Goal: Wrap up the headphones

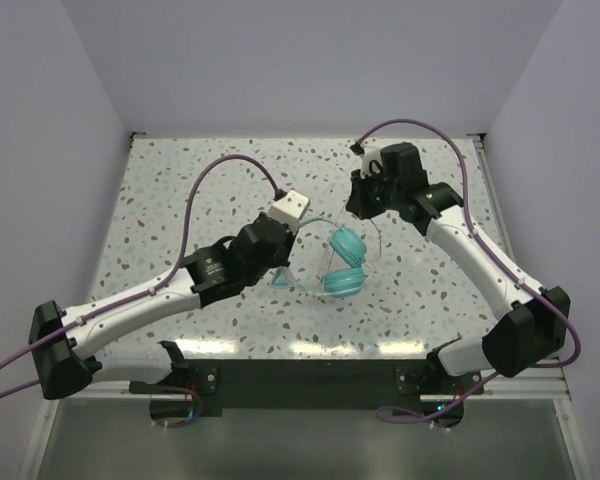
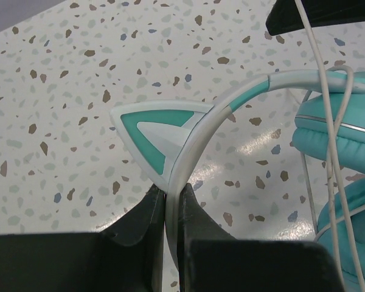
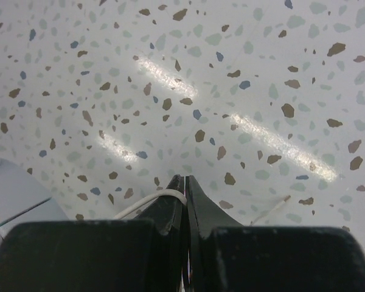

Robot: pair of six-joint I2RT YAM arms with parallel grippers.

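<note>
Pinching the headphones by the headband, left gripper; right gripper clamped on the cord.

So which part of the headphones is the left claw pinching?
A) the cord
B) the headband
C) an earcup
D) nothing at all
B: in the left wrist view the left gripper is shut on the thin headband, with the earcups off to the right.

We see a white worktop speckled with brown, grey and blue chips. Plain pale lilac walls close it in at its left, far and right edges. Bright streaks of light glare off its glossy surface.
</note>
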